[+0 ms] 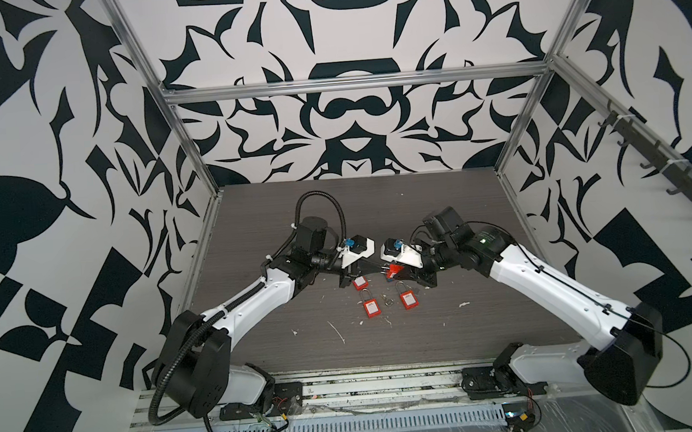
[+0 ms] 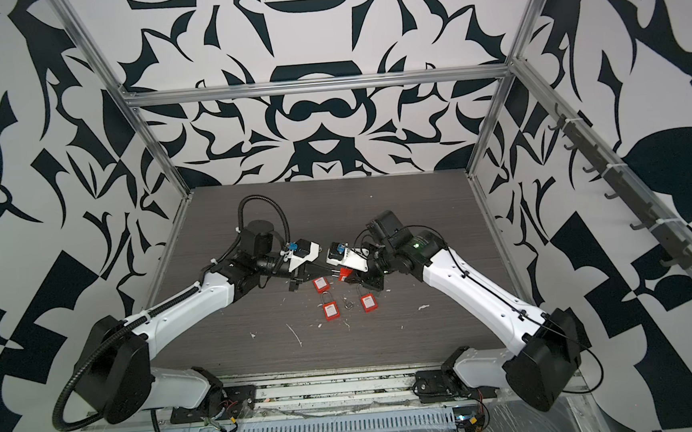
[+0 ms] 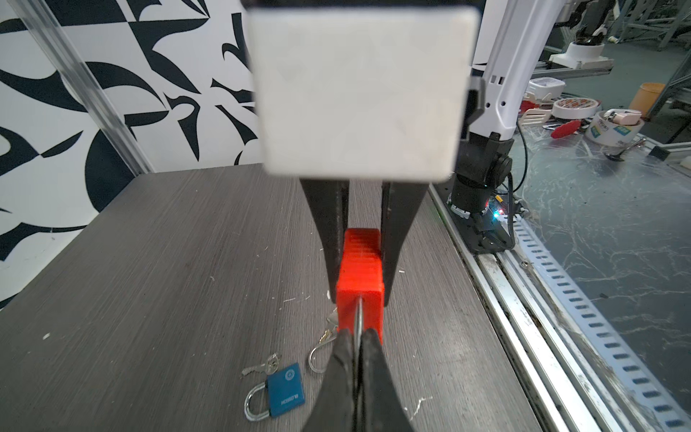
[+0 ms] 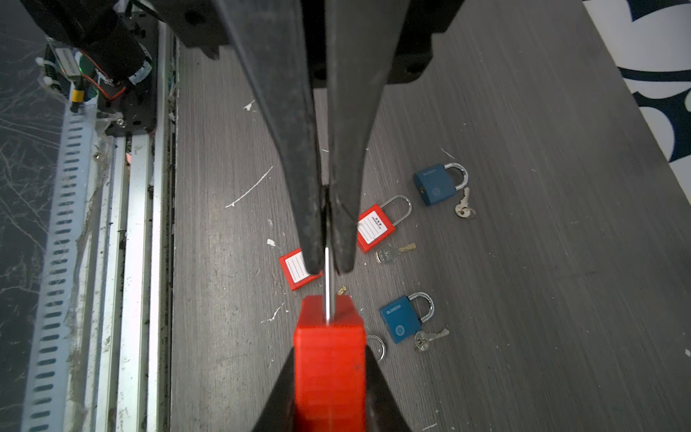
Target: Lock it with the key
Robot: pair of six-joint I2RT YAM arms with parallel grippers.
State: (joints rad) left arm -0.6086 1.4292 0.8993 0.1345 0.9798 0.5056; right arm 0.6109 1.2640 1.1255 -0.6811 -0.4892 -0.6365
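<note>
Grey wood-grain table (image 1: 377, 206) carries everything, and over its middle the two grippers meet nose to nose. My right gripper (image 3: 359, 278) is clamped across the body of the red padlock (image 4: 329, 359), which looks held clear of the surface. My left gripper (image 4: 329, 267) is pinched tight on the padlock's own shackle: a thin silver loop, seen edge-on, entering the padlock's end face.

My worry is the alignment. If the two wrists are not on one line, moving them loads the shackle sideways, and I judge it could bind in the body. The pinch sits on smooth metal at the very fingertips (image 4: 312, 258), so the shackle may slip round between them. The plastic body could likewise rotate in the right jaws. Any release drops the padlock among the loose padlocks (image 4: 400, 321) and loose keys (image 4: 389, 254) below, where I could confuse it with its twins. I cannot tell how deep the shackle sits.
</note>
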